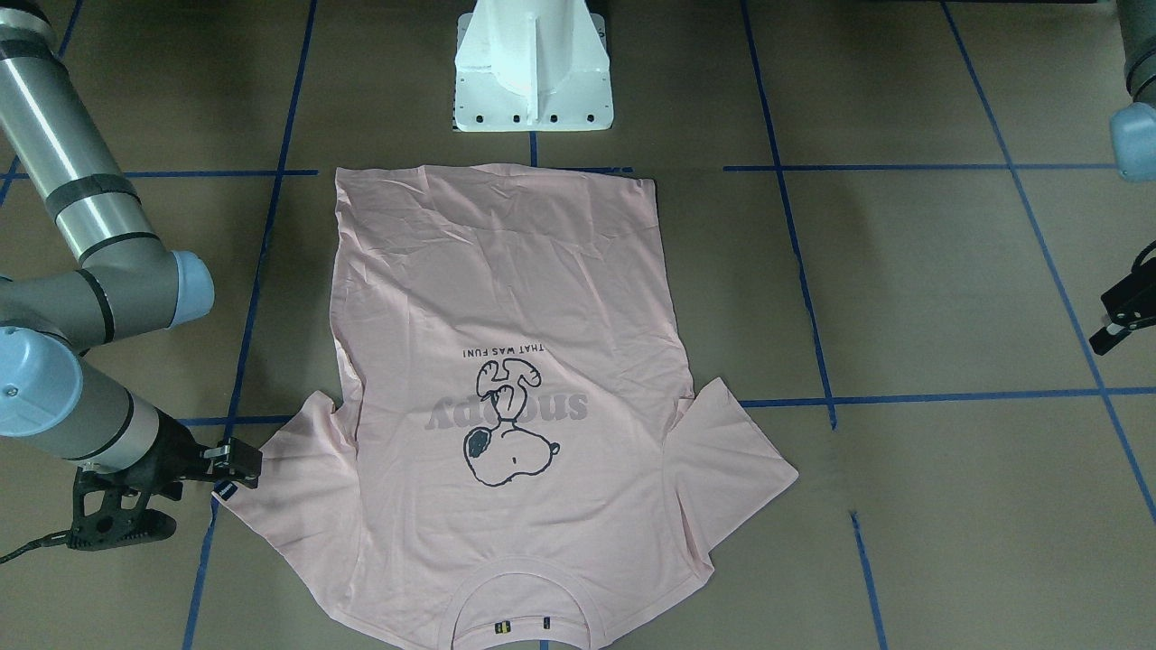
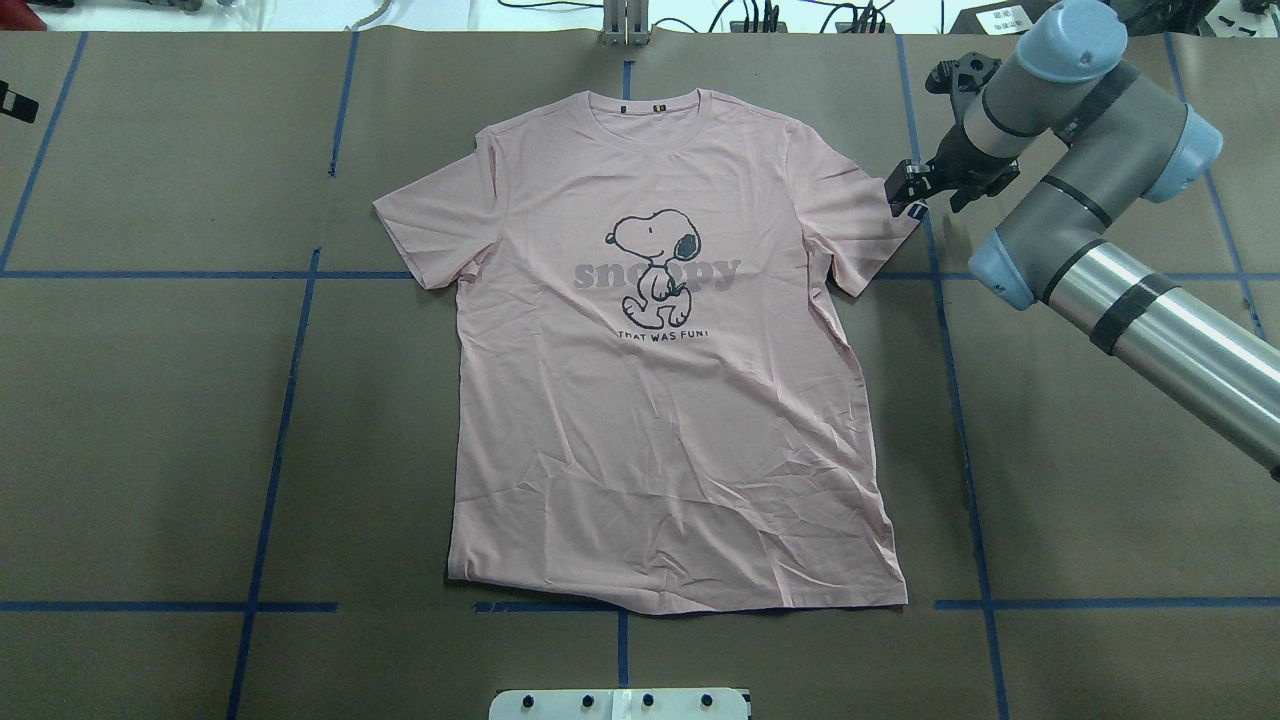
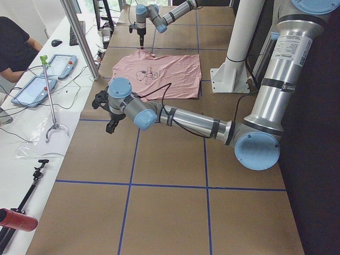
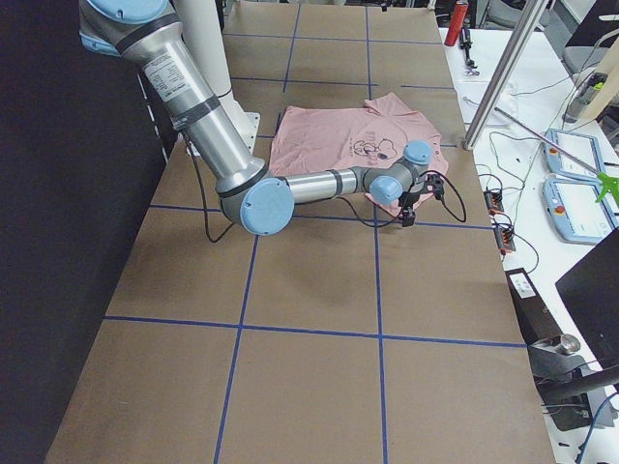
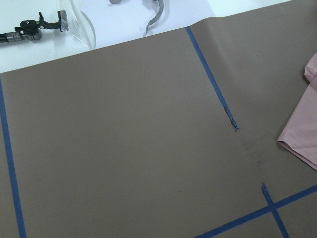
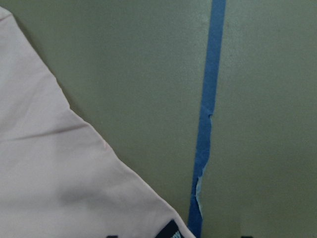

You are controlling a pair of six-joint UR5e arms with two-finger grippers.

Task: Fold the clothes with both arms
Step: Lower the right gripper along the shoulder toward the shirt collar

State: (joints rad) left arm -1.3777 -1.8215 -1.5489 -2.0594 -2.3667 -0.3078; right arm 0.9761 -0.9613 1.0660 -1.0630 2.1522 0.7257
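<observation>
The pale pink T-shirt (image 1: 506,298) lies flat on the brown table, print up, collar away from the robot; it also shows in the overhead view (image 2: 660,400). My right gripper (image 2: 905,190) hangs low over the tip of the shirt's right sleeve, at the small dark tag (image 2: 915,210). In the right wrist view the tag (image 6: 173,230) lies between two fingertips that stand apart, so the gripper is open. My left gripper (image 1: 1120,316) hovers over bare table well clear of the other sleeve (image 2: 420,225); its fingers look apart and empty. The left wrist view shows mostly bare table and a sleeve edge (image 5: 304,134).
The white pedestal base (image 1: 533,81) stands just behind the shirt's hem. Blue tape lines (image 2: 275,430) cross the brown table. A white side bench with tablets (image 3: 58,66), cables and a metal post (image 3: 79,37) runs along the far edge, with a person (image 3: 13,48) seated there.
</observation>
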